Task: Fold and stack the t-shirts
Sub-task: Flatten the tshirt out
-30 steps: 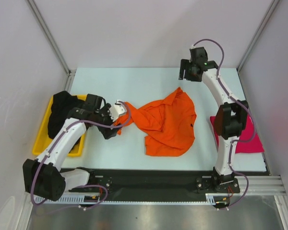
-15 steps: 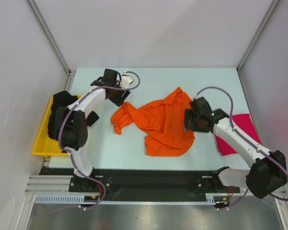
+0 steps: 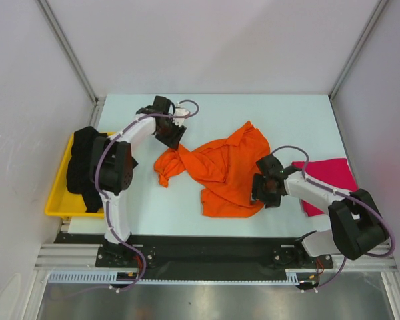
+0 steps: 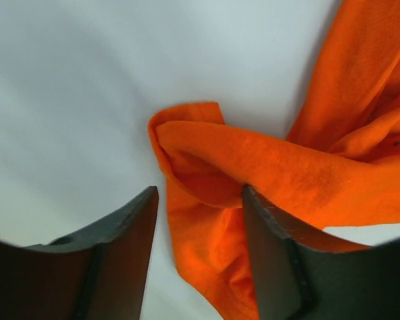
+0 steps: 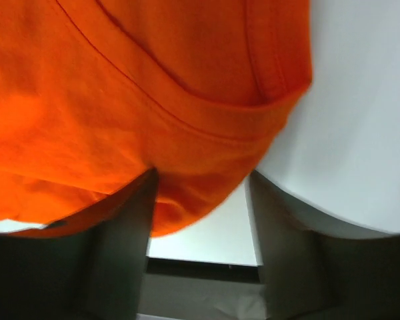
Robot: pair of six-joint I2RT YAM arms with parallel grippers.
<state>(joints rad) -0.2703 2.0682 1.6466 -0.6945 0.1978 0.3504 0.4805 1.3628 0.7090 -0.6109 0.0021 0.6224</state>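
Straddling a bunched fold at the upper-left edge of the orange t-shirt [image 3: 227, 170], my left gripper [image 4: 199, 200] has its fingers apart, cloth lying in the gap. My right gripper [image 5: 201, 183] sits at the shirt's lower-right hem, fingers also apart, the hem between them. The shirt lies crumpled at centre frame. The magenta-pink t-shirt [image 3: 335, 181] lies at the right edge, and the black t-shirt [image 3: 82, 160] is heaped on the yellow tray [image 3: 53, 203] at the left.

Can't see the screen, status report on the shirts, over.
Both open: left gripper over bunched corner of orange shirt, right gripper at its right edge. Shirt crumpled, unfolded. Nothing in the way: pink shirt far right, black shirt far left.
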